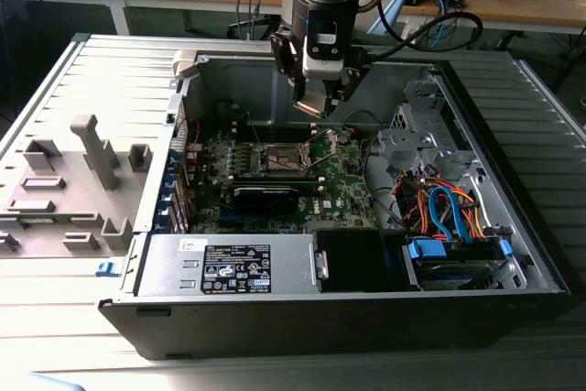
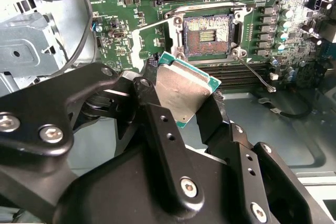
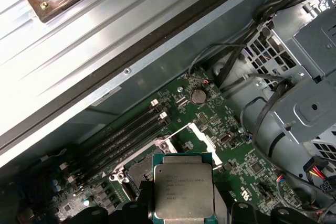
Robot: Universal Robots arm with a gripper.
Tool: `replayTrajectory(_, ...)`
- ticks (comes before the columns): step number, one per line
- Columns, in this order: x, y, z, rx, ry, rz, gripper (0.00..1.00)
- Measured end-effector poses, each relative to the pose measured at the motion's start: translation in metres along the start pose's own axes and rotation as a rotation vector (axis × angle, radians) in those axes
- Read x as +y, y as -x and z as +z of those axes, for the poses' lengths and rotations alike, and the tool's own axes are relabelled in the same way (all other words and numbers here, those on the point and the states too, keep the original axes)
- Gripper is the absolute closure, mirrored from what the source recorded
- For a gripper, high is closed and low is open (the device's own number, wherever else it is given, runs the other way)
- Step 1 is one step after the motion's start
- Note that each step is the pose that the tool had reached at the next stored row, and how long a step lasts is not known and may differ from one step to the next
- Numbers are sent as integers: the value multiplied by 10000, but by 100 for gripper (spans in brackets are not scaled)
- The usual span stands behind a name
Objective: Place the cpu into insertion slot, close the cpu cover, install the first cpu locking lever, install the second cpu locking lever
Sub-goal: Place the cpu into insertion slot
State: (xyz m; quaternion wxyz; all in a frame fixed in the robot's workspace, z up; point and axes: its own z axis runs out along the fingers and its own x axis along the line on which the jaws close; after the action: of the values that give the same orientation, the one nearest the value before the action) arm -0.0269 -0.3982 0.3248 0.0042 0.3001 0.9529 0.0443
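Gripper: the black two-finger gripper [image 2: 181,98] was clamped on two opposite edges of the chip and hung over the board inside the open grey metal computer case [image 1: 526,199].
CPU: the small flat square silvery-grey cpu [image 2: 186,90] with a green rim sat tilted between the fingers, up off the board, near the socket but not in it.
Slot: the square insertion slot [image 2: 209,36] with a dark centre and silver rim was bare on the green circuit board [image 1: 341,182].
Cover: the thin silver cpu cover frame [image 3: 206,137] was flipped up beside the socket.
Writing: the chip face carried a few rows of dark print in the first wrist view. The white sticker [image 1: 236,274] on the grey box had print too tiny to make out.
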Motion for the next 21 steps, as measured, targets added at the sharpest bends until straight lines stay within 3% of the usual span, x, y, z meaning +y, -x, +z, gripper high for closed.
replayTrajectory(21, 0, 0, 0, -16, 3, 189, 45)
